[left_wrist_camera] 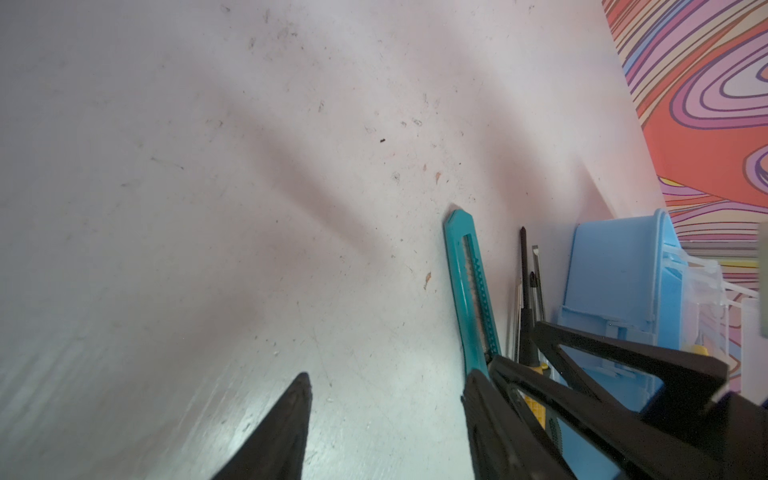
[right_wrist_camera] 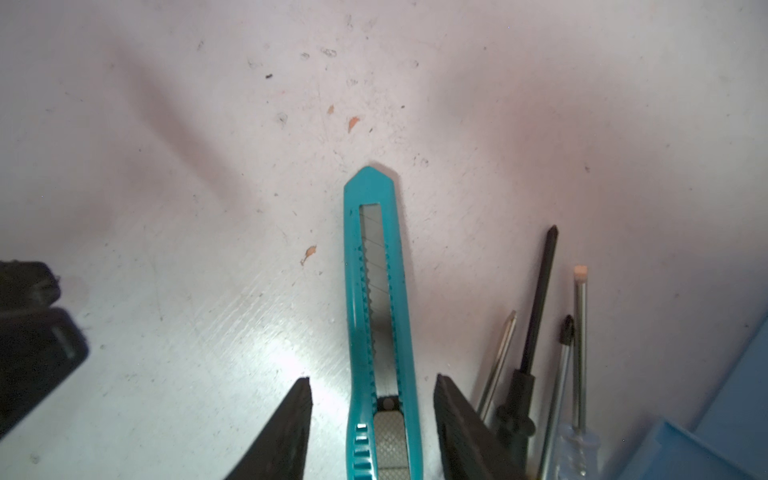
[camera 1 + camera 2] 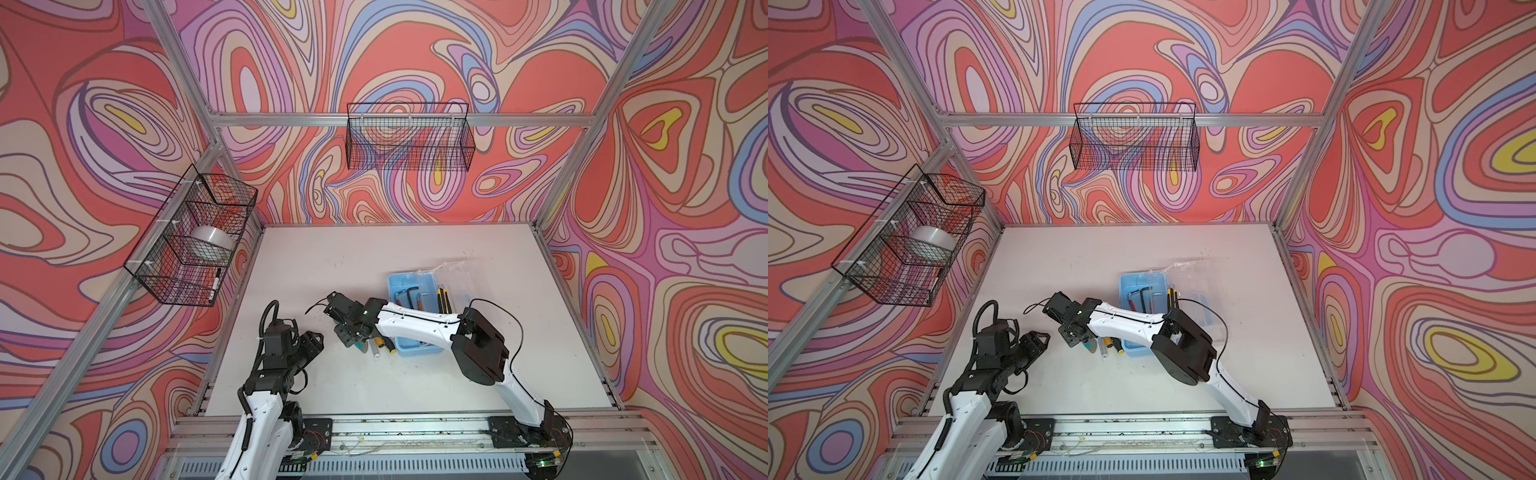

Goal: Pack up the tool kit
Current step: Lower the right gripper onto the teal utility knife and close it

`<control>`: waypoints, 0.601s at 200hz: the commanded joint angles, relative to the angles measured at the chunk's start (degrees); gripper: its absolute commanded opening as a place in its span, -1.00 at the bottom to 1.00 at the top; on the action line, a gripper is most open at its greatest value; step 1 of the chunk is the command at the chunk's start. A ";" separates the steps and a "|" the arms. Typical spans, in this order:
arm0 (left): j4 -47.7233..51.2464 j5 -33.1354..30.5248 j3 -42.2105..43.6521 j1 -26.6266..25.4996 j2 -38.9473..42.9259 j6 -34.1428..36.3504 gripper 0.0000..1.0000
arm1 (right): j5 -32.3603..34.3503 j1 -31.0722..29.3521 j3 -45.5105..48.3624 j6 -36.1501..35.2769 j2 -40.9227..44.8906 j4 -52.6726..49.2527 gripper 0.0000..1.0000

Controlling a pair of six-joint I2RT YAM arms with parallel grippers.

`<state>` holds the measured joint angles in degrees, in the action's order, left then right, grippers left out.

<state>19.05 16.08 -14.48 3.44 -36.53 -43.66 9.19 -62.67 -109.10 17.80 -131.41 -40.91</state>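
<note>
Right wrist view looks down on a teal utility knife (image 2: 378, 311) lying flat on the white surface (image 2: 166, 166), its blade retracted inside the body. The right fingers (image 2: 291, 428) stand spread, one on each side of the knife's handle end. A strip of surface shows between each finger and the knife, so they grasp nothing. On the knife's case side lie several screwdrivers (image 2: 536, 311), shafts roughly parallel to the knife, and past them a corner of the light-blue case (image 2: 727, 436).

In both top views the case (image 3: 392, 286) sits open, with its clear lid (image 3: 457, 270) folded back on the side away from the knife. Hex keys (image 3: 409, 297) lie inside the case. Slim yellow-and-black tools (image 3: 444, 299) rest at the case's lid-side edge; whether they are pencils or screwdrivers I cannot tell. The right arm (image 3: 415, 322) crosses above the case's near half, and its fingers hang just beyond the case's near corner, over the loose tools.

The left fingers (image 3: 316, 338) hover farther from the case than the right ones. In the left wrist view the left fingers (image 1: 286, 428) are released and parted with bare surface between them, and the knife (image 1: 473, 299) lies just beside the finger nearer the case (image 1: 615, 291).
</note>
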 commanded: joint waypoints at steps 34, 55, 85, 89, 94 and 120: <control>-1.03 -0.15 -0.92 0.36 -0.21 0.68 0.18 | -0.39 0.27 -2.14 -1.67 -4.51 -1.00 0.09; -0.99 0.00 -0.93 0.38 -0.30 0.69 0.18 | 0.05 0.48 -1.54 -1.26 -4.78 -0.91 0.08; -1.12 -0.06 -0.90 0.34 -0.46 0.68 0.18 | -0.33 0.49 -0.98 -1.11 -4.85 0.08 0.01; -1.13 -0.13 -0.90 0.33 -0.53 0.68 0.18 | -0.45 0.59 -0.94 -1.10 -4.90 0.19 0.00; -1.25 -0.08 -0.97 0.34 -0.56 0.68 0.18 | -0.48 0.57 -0.93 -1.19 -4.95 0.36 -0.02; -1.17 -0.15 -0.99 0.34 -0.64 0.70 0.18 | -0.52 0.73 -1.20 -1.45 -5.89 0.57 -0.13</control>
<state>18.81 16.08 -14.48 3.44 -36.95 -43.51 8.75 -62.30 -109.91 16.78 -135.26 -40.88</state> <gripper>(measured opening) 0.590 0.463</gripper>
